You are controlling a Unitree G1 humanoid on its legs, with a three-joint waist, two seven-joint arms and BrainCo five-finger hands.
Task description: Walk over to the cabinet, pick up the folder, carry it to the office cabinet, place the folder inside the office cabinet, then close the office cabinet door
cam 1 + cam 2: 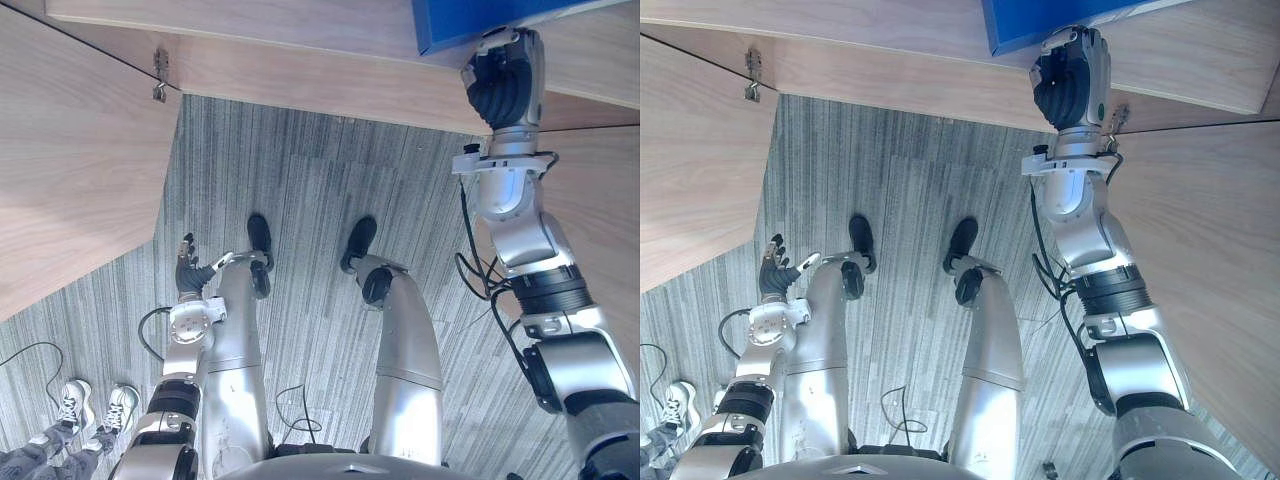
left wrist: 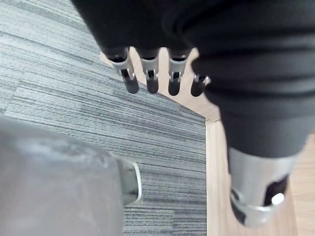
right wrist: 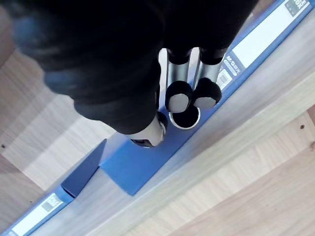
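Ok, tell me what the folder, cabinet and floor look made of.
Folder: smooth blue plastic-coated board, probably; faint sheen, metal-rimmed spine hole.
Cabinet: pale wood-grain panels, likely laminate; matte, even grain.
Floor: grey carpet, fine striped weave.

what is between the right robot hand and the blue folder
Nothing. In the right wrist view the fingertips of the right robot hand sit right at the ring hole in the spine of the blue folder, with no object between.

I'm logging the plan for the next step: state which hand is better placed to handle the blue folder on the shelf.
Right. The right hand is up against the blue folder in the wooden cabinet; the left hand hangs open, low over the carpet, far from it.
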